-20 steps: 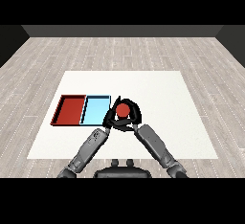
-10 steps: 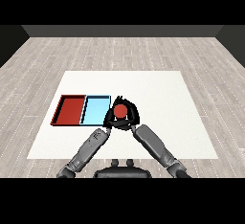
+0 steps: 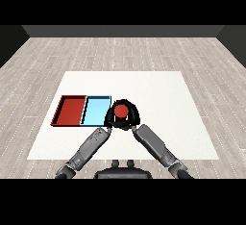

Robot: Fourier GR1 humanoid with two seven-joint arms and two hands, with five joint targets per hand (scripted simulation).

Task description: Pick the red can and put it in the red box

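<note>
red can: i am holding the small red cylindrical can (image 3: 120,110) upright, its round top facing up, just to the right of the light blue tray and near the front middle of the counter.
right hand: my black right hand (image 3: 132,117) is curling round the red can from its right side, with the fingers arching over the far side of the can; it is grasping the can.
left hand: my black left hand (image 3: 110,118) is sitting right against the can's left side, at the near right corner of the light blue tray; i cannot tell whether its fingers are curling or straight, since they are merging with the dark shape of the other hand.
forearms: my two grey forearms are coming in from the lower corners and meeting at the can, forming a narrow v.
red tray: the flat rectangular red tray (image 3: 61,108) with a low rim is lying on the left part of the counter, well apart from the can, with the blue tray between them.
light blue tray: the flat rectangular light blue tray (image 3: 95,105) is lying side by side with the red tray, touching its right edge; the can is showing just past its right rim, not inside it.
counter: the white square counter (image 3: 158,94) is carrying both trays, over a grey plank floor (image 3: 120,51).
task state: the can is not yet in the red tray.
</note>
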